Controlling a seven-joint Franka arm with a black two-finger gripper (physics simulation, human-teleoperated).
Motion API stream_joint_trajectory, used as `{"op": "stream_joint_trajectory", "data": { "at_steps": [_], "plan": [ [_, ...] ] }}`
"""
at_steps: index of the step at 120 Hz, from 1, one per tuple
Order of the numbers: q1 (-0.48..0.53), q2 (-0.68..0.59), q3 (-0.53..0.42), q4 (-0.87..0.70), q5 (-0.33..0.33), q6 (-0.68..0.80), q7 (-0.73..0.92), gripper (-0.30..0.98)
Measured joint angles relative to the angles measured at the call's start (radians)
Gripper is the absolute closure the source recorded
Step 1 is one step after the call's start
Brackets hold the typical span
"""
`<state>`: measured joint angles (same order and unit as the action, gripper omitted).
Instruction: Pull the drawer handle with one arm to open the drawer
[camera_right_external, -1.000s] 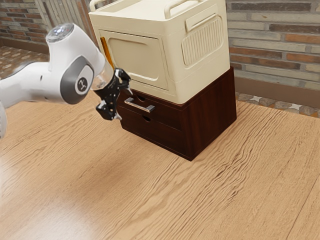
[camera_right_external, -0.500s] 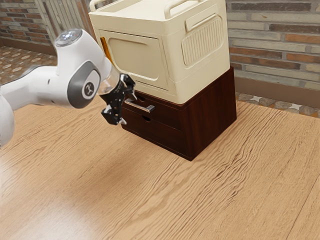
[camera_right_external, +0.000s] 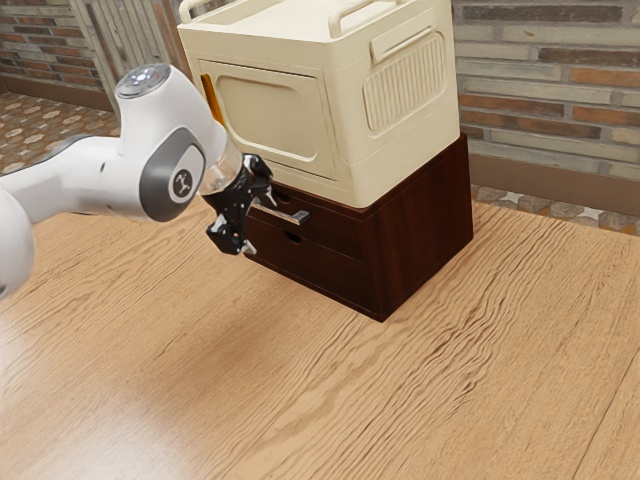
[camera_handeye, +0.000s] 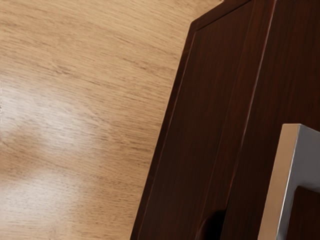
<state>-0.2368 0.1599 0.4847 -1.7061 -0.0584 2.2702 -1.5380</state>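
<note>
Left of centre in the exterior view, the claw stands spread just beside the metal handle of the closed upper drawer, evidently so positioned that its fingers may straddle the bar before pulling.

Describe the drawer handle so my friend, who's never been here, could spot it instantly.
Find the big cream box, then the dark wooden cabinet under it. The handle is the straight silver bar on the upper part of its front. It is shiny and juts out, unlike the dark notches in the wood.
</note>
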Motion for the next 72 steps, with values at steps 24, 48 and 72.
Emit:
{"op": "stream_joint_trajectory", "data": {
  "at_steps": [24,48,72],
  "plan": [
    [0.001,-0.011,0.002,0.002,-0.002,0.000,-0.002,0.08],
    [0.003,0.000,0.002,-0.002,-0.003,0.005,-0.004,0.08],
    [0.003,0.007,0.001,-0.003,-0.002,0.011,-0.006,0.08]
  ]
}}
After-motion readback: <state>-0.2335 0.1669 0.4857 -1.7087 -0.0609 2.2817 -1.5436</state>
